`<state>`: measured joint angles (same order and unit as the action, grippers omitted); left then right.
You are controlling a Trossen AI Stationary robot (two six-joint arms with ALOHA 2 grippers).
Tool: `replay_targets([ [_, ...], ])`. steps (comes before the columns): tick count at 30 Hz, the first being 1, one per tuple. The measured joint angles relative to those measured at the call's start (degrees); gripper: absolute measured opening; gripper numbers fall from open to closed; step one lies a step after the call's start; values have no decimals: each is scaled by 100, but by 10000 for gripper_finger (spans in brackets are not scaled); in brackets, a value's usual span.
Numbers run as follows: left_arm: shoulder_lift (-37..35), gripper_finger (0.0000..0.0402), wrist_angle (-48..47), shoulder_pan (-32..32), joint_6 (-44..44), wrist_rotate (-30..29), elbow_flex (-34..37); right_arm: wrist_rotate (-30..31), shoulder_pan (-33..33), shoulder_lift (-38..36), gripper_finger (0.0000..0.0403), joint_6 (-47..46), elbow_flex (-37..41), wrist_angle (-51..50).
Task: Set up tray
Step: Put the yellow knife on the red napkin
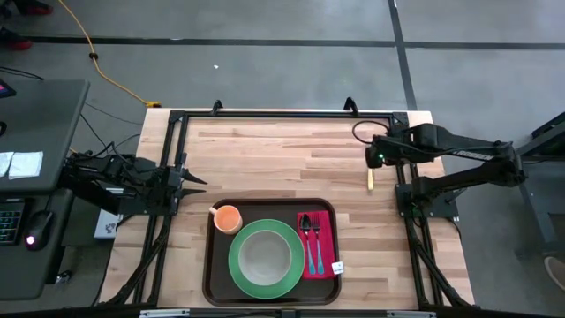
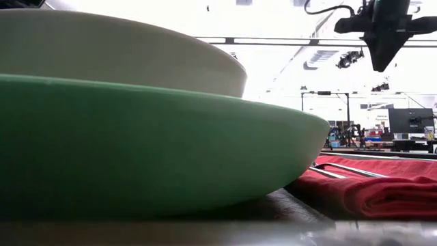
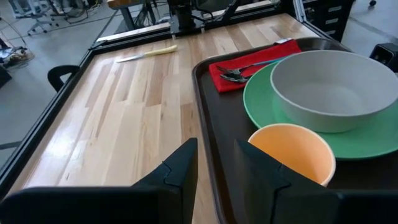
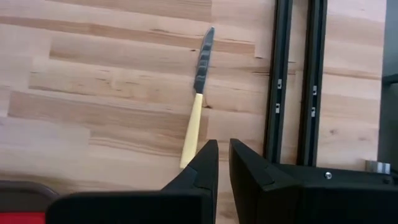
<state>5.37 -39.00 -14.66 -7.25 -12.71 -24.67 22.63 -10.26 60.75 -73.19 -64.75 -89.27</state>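
Observation:
The dark brown tray lies at the table's near edge. It carries a green plate with a grey bowl on it, an orange cup, and a red napkin under a fork and spoon. A yellow-handled knife lies flat on the wood to the right of the tray's far corner. My right gripper hangs shut above the knife, clear of it. My left gripper waits open at the table's left edge, near the cup, with nothing between its fingers.
Black metal frame rails run along the table's left side, right side and far edge. Bare wood stretches between the tray and the far rail.

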Motion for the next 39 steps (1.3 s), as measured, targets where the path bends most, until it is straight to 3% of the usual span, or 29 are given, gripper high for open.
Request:
replay_targets([
  [6, 0, 136, 0, 0, 0, -9, 0, -92, 33, -102, 16, 149, 173, -44],
  [13, 1, 136, 32, 0, 1, -9, 0, -718, 68, -749, 20, -406, 1265, 25],
  [19, 2, 136, 188, 0, 0, -44, 0, -973, 68, -1217, 19, -383, 1830, 747],
  [30, 2, 136, 192, 0, 0, -53, 0, -1235, -48, -1198, 45, -241, 2257, 1919],
  [39, 2, 136, 153, 0, -30, -51, 0, -1215, -201, -1200, 59, -133, 2256, 2311],
])
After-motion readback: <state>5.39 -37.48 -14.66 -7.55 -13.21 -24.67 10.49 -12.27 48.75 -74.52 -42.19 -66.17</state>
